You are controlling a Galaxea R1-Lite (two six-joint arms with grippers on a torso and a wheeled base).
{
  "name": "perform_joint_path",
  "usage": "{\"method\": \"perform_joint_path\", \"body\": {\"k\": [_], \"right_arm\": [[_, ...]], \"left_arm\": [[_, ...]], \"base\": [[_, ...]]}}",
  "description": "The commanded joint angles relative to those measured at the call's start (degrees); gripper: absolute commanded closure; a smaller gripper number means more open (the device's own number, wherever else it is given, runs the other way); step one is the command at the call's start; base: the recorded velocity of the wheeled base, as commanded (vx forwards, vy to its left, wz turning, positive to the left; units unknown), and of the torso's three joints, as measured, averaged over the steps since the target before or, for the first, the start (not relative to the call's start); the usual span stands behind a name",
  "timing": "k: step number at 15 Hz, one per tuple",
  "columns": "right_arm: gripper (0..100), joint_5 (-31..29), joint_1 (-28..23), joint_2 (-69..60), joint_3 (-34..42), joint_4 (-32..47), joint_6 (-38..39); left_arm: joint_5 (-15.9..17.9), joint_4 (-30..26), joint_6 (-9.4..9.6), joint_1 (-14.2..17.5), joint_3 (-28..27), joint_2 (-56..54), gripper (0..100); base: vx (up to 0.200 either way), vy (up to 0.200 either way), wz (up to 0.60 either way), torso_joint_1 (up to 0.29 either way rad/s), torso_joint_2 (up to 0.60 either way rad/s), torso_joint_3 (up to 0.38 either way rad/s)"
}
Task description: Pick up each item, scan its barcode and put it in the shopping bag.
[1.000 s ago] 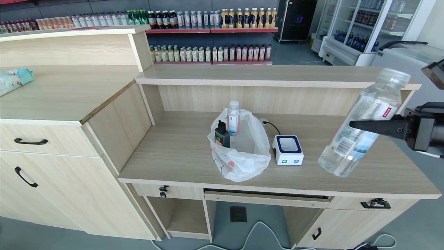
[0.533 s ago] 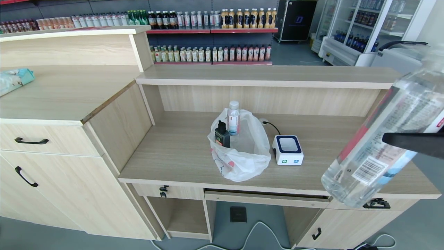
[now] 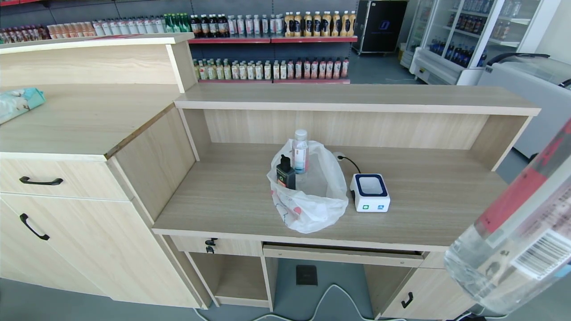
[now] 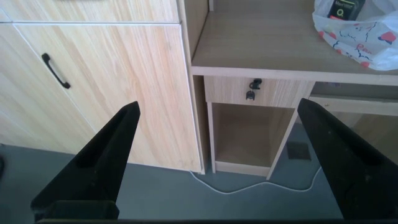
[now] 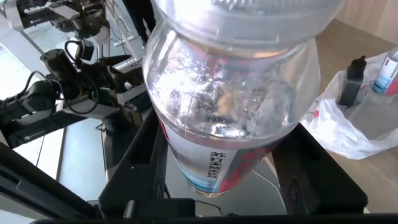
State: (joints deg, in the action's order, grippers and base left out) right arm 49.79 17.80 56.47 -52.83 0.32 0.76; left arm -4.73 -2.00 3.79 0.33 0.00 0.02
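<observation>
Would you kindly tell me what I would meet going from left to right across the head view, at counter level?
tissue pack → bag → scanner → water bottle

Bright, even light is filling the shop, coming strongest from the right by the glass fridges (image 3: 464, 31). The bag (image 3: 308, 200) is throwing only a faint, soft shadow on the worktop (image 3: 232, 196). Straight edges are bowing toward the head view's corners. Glare is sparkling on the bottle (image 5: 230, 118), and the background behind it is washing out white.
</observation>
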Motion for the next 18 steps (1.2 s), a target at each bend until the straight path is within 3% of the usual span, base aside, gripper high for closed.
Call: {"method": "perform_joint_path", "body": {"k": [1,10,18], "right_arm": [[100,-0.3,1.0,-1.4,-2.4,-0.1,2.6],[100,-2.2,4.4,-2.2,-3.2,0.2,6.7],[100,-2.1,9.1,1.2,-3.5,-2.5,2.2]], "left_arm": [[0.0,0.0,-0.01,0.0,0.0,0.0,0],[0.0,0.0,-0.01,0.0,0.0,0.0,0],[0.0,0.0,-0.01,0.0,0.0,0.0,0]], "base": [[0.0,0.0,0.0,0.0,0.0,0.0],[0.0,0.0,0.0,0.0,0.0,0.0],[0.0,0.0,0.0,0.0,0.0,0.0]]}}
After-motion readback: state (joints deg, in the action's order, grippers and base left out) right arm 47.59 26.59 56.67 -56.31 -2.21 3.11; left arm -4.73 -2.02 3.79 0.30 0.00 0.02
